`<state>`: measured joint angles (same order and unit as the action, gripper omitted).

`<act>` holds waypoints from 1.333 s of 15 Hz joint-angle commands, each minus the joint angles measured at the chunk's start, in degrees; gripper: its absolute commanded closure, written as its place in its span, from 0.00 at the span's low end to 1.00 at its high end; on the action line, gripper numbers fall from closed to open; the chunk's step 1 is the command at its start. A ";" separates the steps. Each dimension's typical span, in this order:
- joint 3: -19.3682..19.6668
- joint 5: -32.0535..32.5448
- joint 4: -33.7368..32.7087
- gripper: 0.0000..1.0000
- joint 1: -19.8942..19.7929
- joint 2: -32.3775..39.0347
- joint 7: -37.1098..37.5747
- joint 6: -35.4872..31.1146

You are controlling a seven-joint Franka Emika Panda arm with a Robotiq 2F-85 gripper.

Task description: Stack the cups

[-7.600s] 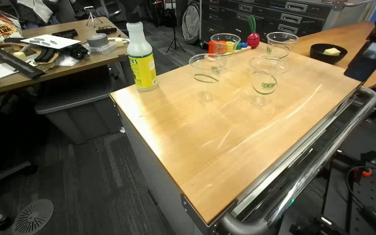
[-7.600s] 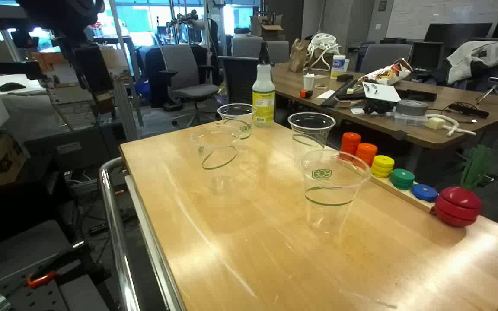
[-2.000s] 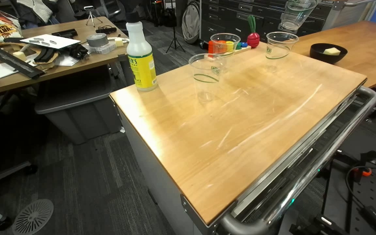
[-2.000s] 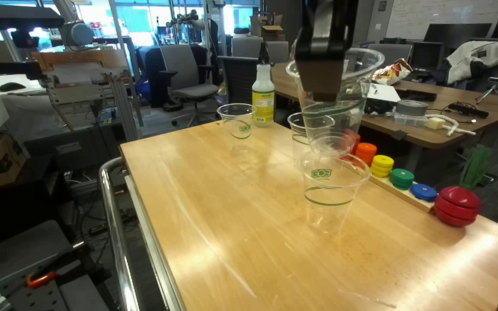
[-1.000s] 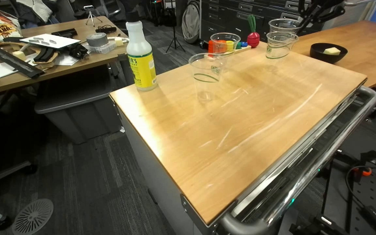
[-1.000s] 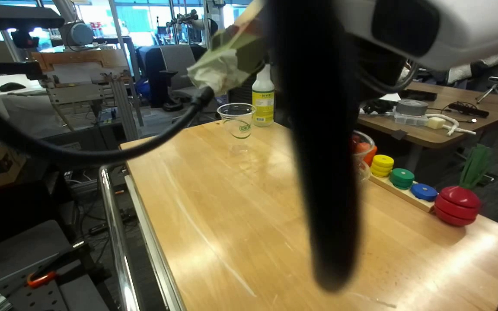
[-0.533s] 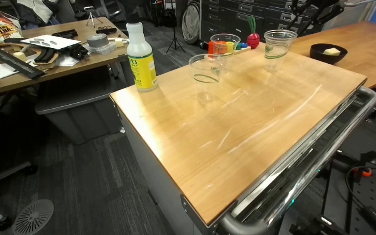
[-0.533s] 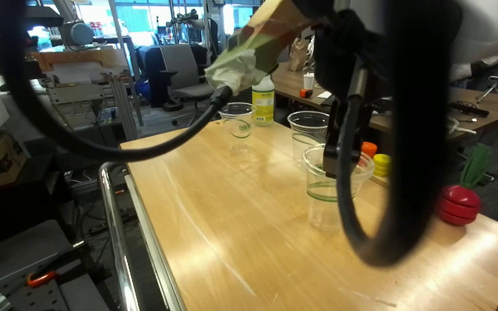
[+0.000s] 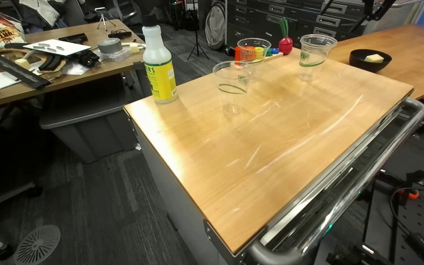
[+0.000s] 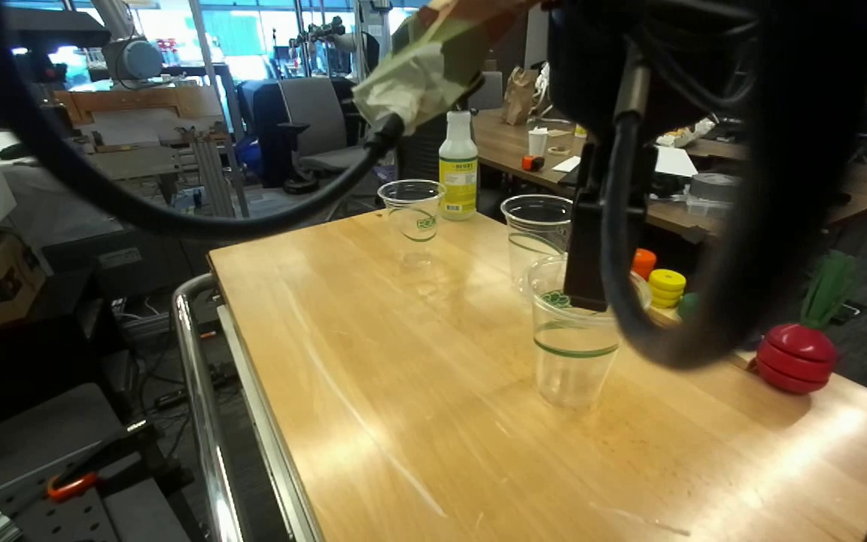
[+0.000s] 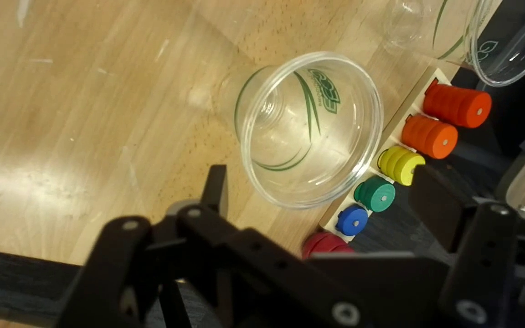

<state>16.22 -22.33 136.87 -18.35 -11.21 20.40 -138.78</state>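
Observation:
Two clear cups stand nested as one stack (image 11: 285, 132) with rims close together; the stack shows in both exterior views (image 9: 313, 55) (image 10: 573, 361). A single upright cup (image 10: 412, 226) stands near the bottle; it also shows in the exterior view (image 9: 233, 88). Another single upright cup (image 10: 535, 233) stands by the coloured toy, partly hidden by my gripper; it also shows in the wrist view (image 11: 449, 36). My gripper (image 11: 318, 175) is open and empty, jaws wide apart around the stack's near rim in the wrist view. In an exterior view a finger (image 10: 588, 278) hangs before the stack's rim.
A spray bottle (image 9: 162, 73) stands at the table's corner. A rainbow ring toy (image 11: 374, 193) and a red radish toy (image 10: 795, 357) line one edge. A black bowl (image 9: 370, 60) sits on the adjoining table. A loose black cable (image 10: 253, 226) hangs from the arm.
My gripper has carried a cup from the table's middle, lowered it into the cup below and let it go. In the last half second it has opened and drawn up slightly.

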 commanded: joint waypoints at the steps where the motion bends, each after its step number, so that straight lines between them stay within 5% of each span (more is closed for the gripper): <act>1: -1.35 4.12 -0.56 0.00 0.19 -0.29 2.38 -0.26; 12: -3.53 15.88 -2.09 0.00 0.15 5.19 11.61 0.94; 13: -3.46 16.31 -2.14 0.07 0.19 5.42 12.02 1.01; 14: -3.39 16.41 -2.16 0.26 0.23 5.52 12.29 1.08; 20: -3.28 16.01 -2.80 0.72 0.50 5.72 12.54 1.30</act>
<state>12.75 -7.35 136.09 -18.31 -6.05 31.34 -138.66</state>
